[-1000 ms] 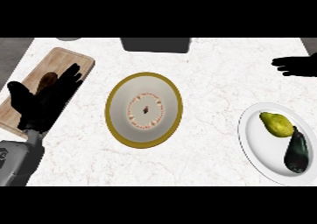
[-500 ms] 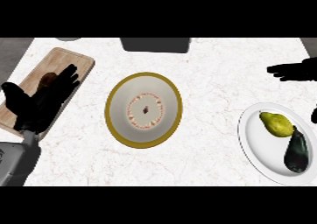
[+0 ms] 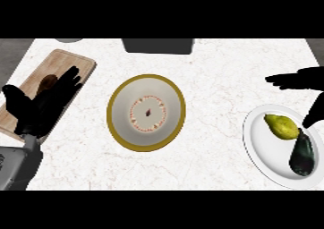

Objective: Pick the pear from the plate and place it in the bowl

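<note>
A yellow-green pear lies on the white plate at the right, beside a dark eggplant. In the middle of the counter stands the bowl, white inside with a gold rim and nothing in it. My right hand hovers just above and behind the plate, open, fingers stretched leftward and the thumb hanging down toward the pear without touching it. My left hand rests open at the left, fingers up, over the cutting board.
A wooden cutting board lies at the left under the left hand, with a small brown object on it. A dark grey box sits at the counter's back edge. The plate reaches the right edge of the view.
My right hand has come down and leftward toward the plate, the thumb now close above the pear. The left hand has shifted slightly. Pear, eggplant and bowl have not moved.
</note>
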